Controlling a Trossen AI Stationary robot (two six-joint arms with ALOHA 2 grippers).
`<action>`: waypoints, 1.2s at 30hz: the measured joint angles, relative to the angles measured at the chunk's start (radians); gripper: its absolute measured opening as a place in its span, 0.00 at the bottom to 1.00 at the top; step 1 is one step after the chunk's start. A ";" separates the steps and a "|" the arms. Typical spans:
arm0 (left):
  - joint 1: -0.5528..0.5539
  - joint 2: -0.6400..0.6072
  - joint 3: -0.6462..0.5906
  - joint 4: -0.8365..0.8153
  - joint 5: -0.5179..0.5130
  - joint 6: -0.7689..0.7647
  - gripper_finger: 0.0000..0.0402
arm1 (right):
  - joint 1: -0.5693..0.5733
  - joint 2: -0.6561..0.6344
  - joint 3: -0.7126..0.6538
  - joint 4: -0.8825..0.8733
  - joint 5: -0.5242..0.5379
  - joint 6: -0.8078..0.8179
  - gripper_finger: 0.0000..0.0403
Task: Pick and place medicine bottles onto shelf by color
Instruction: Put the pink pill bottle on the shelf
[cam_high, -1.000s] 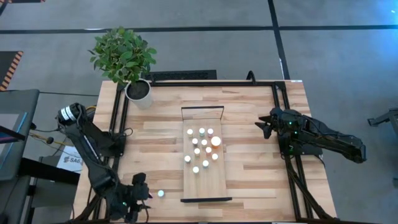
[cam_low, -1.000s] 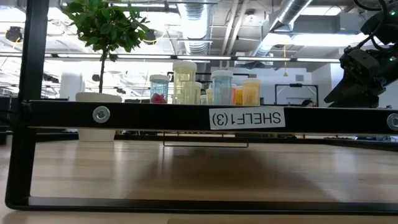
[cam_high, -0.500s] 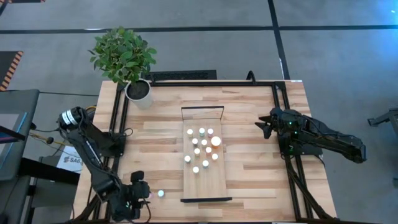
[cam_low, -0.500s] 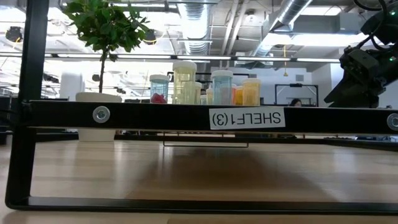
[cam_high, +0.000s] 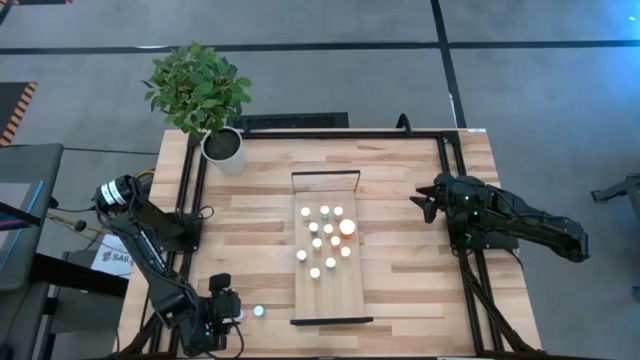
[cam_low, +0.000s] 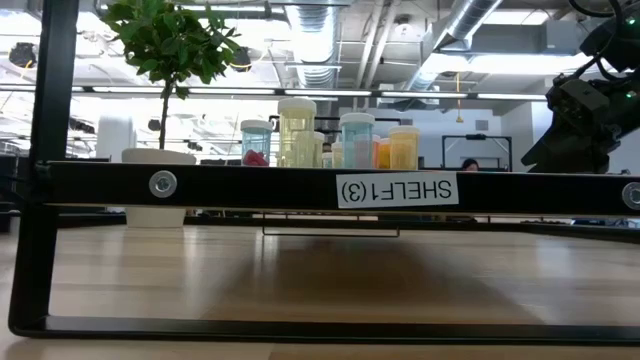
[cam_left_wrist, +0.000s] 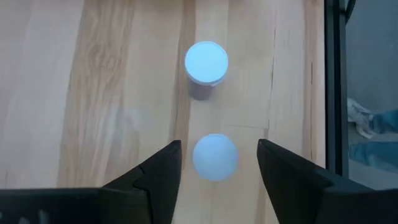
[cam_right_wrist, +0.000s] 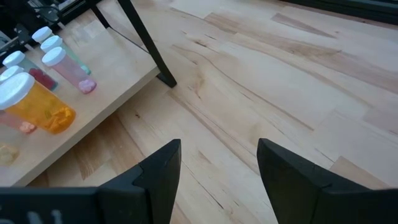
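Two loose medicine bottles with white caps stand on the table near its near-left corner. One bottle (cam_left_wrist: 214, 157) stands between the open fingers of my left gripper (cam_high: 228, 310), with a gap on each side. The other bottle (cam_left_wrist: 206, 62) (cam_high: 258, 311) stands just beyond it. The light-wood shelf (cam_high: 340, 290) lies at mid-table and carries several white-capped bottles (cam_high: 318, 242) and a larger orange one (cam_high: 347, 227). My right gripper (cam_high: 422, 205) hangs open and empty over the table to the right of the shelf. Its wrist view shows the orange bottle (cam_right_wrist: 40, 102).
A potted plant in a white pot (cam_high: 222, 145) stands at the far left corner. Black frame rails (cam_high: 455, 190) run along the table's left and right sides. The shelf's black end bar (cam_low: 300, 188) with a label fills the low view. Bare wood lies either side of the shelf.
My left gripper has moved a little lower, over the loose bottles. It has stayed open. The bottles have not moved.
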 joint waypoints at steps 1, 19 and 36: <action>0.000 0.000 0.000 -0.002 0.000 -0.001 0.50 | 0.000 0.000 0.000 0.000 0.000 0.000 0.58; 0.003 0.055 0.000 -0.008 0.025 0.018 0.54 | 0.000 0.000 0.000 0.000 0.000 0.000 0.58; 0.019 0.065 0.000 0.002 0.048 0.069 0.35 | 0.000 0.000 0.000 0.000 0.000 0.000 0.58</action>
